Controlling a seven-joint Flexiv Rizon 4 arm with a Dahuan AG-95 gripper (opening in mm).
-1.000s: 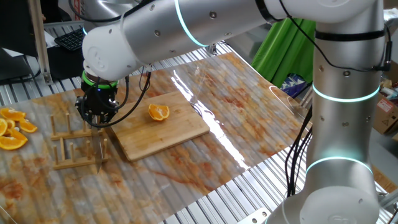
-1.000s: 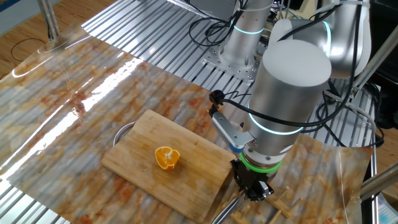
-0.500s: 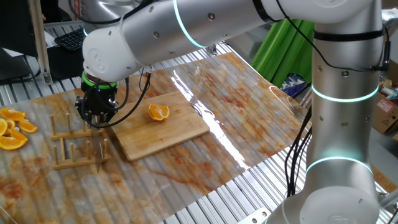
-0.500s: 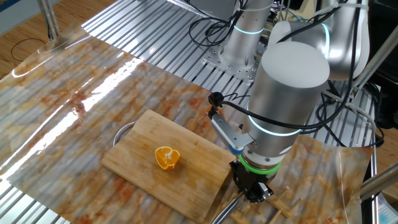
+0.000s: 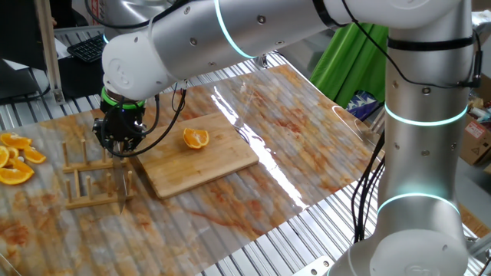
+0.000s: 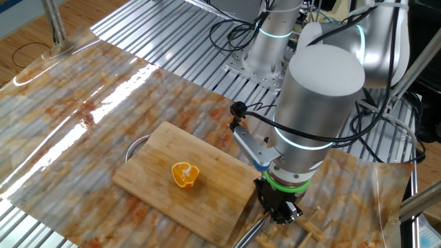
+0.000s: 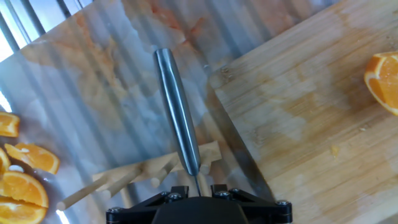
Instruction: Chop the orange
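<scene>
From one fixed view, the end effector (image 5: pixel 119 146) points straight down over a wooden peg rack (image 5: pixel 96 182), at the far-left corner of a bamboo cutting board (image 5: pixel 198 155). The orange (image 5: pixel 196 138), 1 small half-wedge, lies on that board to the right of the end effector, apart from it. A heap of orange slices (image 5: pixel 15 157) sits on the worktop (image 5: pixel 307 153) well to the end effector's left. From the other fixed view, the end effector (image 6: pixel 281 212) hangs beside the board's (image 6: pixel 207 200) right edge, with the orange (image 6: pixel 185 174) to its left near the board's middle and a metal handle (image 6: pixel 249 231) slanting out just below it. In the hand view, the end effector (image 7: pixel 198 186) is clenched on the knife (image 7: pixel 178 112): its steel handle runs up and away from the fingers, with the rack's pegs (image 7: pixel 124 177) beneath. The board (image 7: pixel 311 124) lies to the right, the orange (image 7: pixel 384 79) at the far right edge, the slices (image 7: pixel 22 180) at the left.
</scene>
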